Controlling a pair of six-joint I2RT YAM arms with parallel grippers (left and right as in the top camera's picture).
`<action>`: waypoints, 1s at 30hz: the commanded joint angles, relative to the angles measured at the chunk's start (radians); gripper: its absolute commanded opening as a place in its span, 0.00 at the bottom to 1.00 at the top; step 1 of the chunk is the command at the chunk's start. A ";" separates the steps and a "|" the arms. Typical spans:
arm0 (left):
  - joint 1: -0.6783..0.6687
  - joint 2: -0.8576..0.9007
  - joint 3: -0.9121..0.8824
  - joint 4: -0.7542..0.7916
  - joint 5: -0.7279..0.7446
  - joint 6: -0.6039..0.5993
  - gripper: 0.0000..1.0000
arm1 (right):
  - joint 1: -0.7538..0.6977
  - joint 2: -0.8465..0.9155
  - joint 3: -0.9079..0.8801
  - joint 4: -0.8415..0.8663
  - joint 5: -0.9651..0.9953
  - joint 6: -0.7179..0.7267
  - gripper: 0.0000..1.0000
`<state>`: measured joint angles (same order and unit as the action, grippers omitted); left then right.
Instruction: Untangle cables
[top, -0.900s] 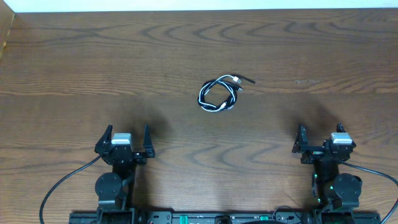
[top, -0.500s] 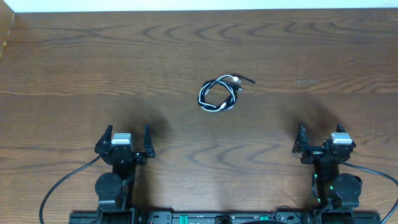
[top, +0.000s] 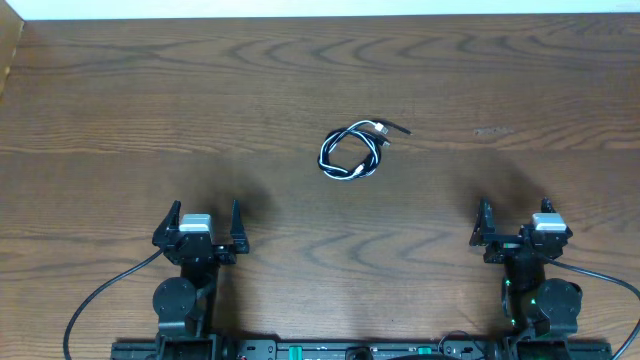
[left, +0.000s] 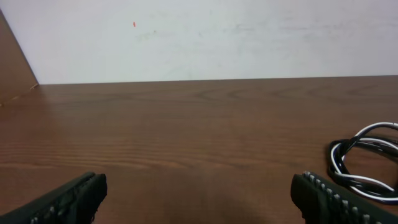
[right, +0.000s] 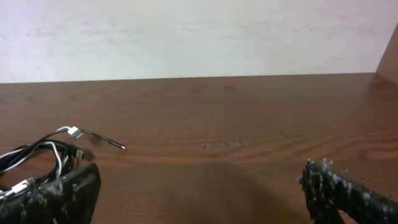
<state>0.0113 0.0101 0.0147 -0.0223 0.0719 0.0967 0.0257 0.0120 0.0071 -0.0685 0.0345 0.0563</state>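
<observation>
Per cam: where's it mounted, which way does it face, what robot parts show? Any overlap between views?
Overhead: above the table, looking straight down; both arms at the bottom edge, left gripper and right gripper open, cables mid-table.
Left wrist: on the left arm, low, facing the white wall; own fingers in bottom corners, cables at right.
Right wrist: mirrored on the right arm; cables at left.
Shared: all three see the cables.

Cables (top: 352, 150) lie coiled together (white with black); table (top: 120, 100) brown wood.
</observation>
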 joint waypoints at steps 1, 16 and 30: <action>0.003 -0.005 -0.011 -0.044 0.005 -0.012 0.99 | 0.008 -0.005 -0.002 -0.003 0.008 -0.013 0.99; 0.003 -0.005 -0.011 -0.044 0.005 -0.012 0.99 | 0.008 -0.005 -0.002 -0.003 0.008 -0.012 0.99; 0.003 -0.005 -0.011 -0.044 0.006 -0.012 0.99 | 0.008 -0.005 -0.002 0.010 0.123 -0.013 0.99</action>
<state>0.0113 0.0101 0.0147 -0.0223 0.0719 0.0967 0.0257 0.0120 0.0071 -0.0513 0.0731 0.0559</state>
